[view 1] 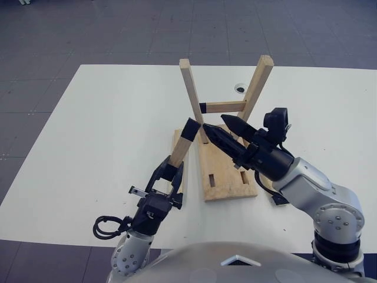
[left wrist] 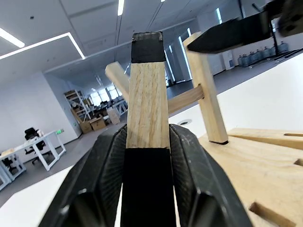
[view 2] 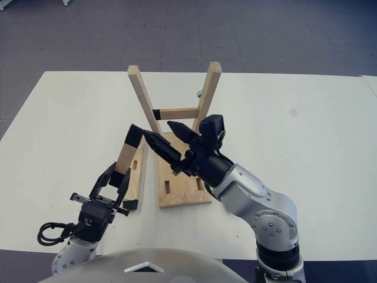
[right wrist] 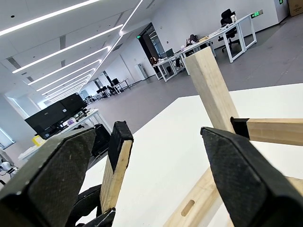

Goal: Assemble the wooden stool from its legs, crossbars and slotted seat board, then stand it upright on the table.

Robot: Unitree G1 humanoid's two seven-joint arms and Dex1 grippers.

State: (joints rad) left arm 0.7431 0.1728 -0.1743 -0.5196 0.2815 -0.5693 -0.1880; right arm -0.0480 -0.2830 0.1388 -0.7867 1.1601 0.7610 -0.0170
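Observation:
The slotted seat board (view 1: 227,174) lies flat on the white table (view 1: 106,124). Two legs (view 1: 191,94) (view 1: 259,82) rise from it, splayed apart and joined by a crossbar (view 1: 224,107). My left gripper (view 1: 171,177) is shut on the lower part of a second crossbar (view 1: 184,144) with black-taped ends, which tilts up toward the board. In the left wrist view both fingers (left wrist: 106,165) press that crossbar (left wrist: 147,104). My right gripper (view 1: 215,122) hangs open over the board, its fingertips close beside the held crossbar's black top end (right wrist: 119,137) and the nearer standing leg (right wrist: 213,90).
A second wooden piece with a slot (view 2: 136,168) lies beside the seat board, under the held crossbar. A round cable hole (view 1: 240,88) sits in the table behind the stool. A black cable (view 1: 109,227) loops at the near edge. The table's left and far right lie bare.

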